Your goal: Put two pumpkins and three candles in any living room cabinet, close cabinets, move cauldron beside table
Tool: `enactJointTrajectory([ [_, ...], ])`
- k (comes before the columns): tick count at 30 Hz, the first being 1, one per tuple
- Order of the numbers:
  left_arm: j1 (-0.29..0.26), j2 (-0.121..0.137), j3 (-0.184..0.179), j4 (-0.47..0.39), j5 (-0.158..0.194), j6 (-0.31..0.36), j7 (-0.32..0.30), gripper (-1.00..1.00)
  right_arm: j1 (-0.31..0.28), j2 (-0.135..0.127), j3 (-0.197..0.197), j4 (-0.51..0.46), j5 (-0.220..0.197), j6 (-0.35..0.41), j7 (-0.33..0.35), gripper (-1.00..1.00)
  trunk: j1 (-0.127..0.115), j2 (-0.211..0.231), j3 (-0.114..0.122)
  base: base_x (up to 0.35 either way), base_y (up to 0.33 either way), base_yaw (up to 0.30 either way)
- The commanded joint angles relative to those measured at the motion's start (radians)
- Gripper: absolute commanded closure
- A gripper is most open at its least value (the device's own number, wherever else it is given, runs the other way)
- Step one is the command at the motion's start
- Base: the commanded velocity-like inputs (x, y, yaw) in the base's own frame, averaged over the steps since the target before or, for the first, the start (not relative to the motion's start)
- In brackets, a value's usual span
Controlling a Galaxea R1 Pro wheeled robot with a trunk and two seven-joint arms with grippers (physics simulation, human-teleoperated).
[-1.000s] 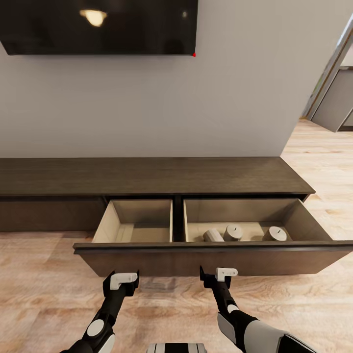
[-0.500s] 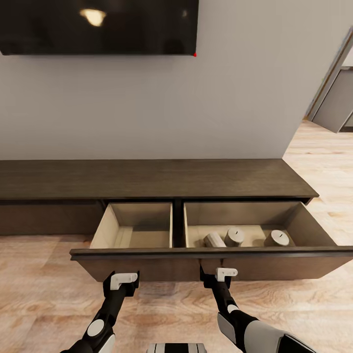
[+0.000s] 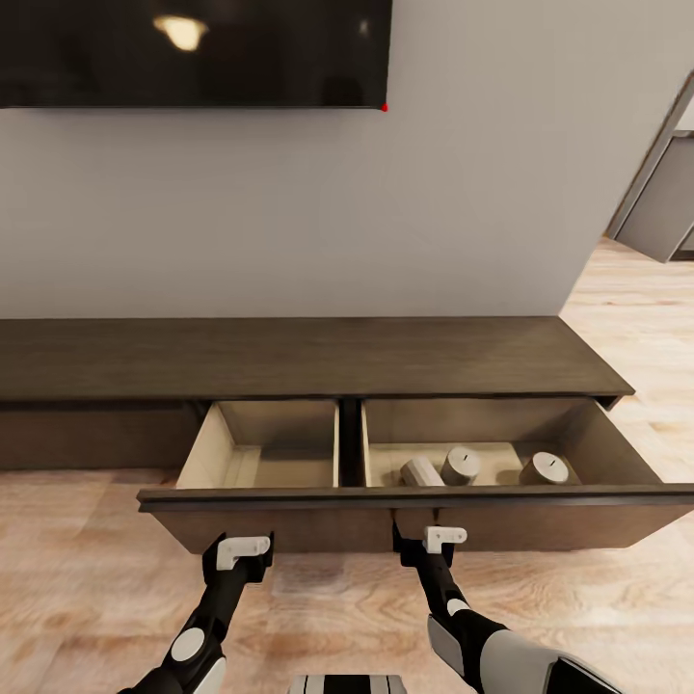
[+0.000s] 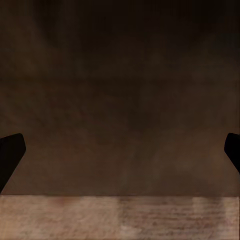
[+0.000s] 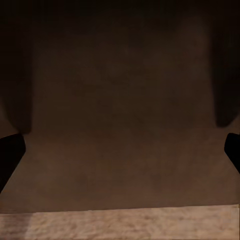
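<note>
Dark-brown cabinet under the wall TV, drawer front pulled out. Left gripper jaws wide at the front; right gripper likewise. Right pale compartment holds three beige-grey candles, one lying, two upright.

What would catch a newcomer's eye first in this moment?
The wide drawer pulled out of the low dark cabinet, its right compartment holding three candles, one lying on its side. Both grippers, left and right, sit against the drawer's front panel, beneath the wall-mounted TV.
</note>
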Motion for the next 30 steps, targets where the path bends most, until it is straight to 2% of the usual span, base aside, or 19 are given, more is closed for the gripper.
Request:
enactJointTrajectory([
  [1, -0.001, 0.002, -0.006, 0.000, 0.010, -0.006, 0.007, -1.00, -0.001, 0.000, 0.003, 0.000, -0.004, -0.002, -0.007, -1.00, 0.000, 0.000, -0.001, 0.273, 0.000, 0.000],
  [16, -0.001, 0.002, -0.006, 0.000, 0.010, -0.005, 0.007, -1.00, -0.001, 0.000, 0.003, 0.000, -0.004, -0.002, -0.007, -1.00, 0.000, 0.000, -0.001, 0.316, 0.000, 0.000],
  [30, -0.001, 0.001, -0.006, 0.000, 0.010, -0.005, 0.007, -1.00, -0.001, 0.000, 0.003, 0.000, -0.004, -0.002, -0.007, -1.00, 0.000, 0.000, -0.001, 0.253, 0.000, 0.000],
])
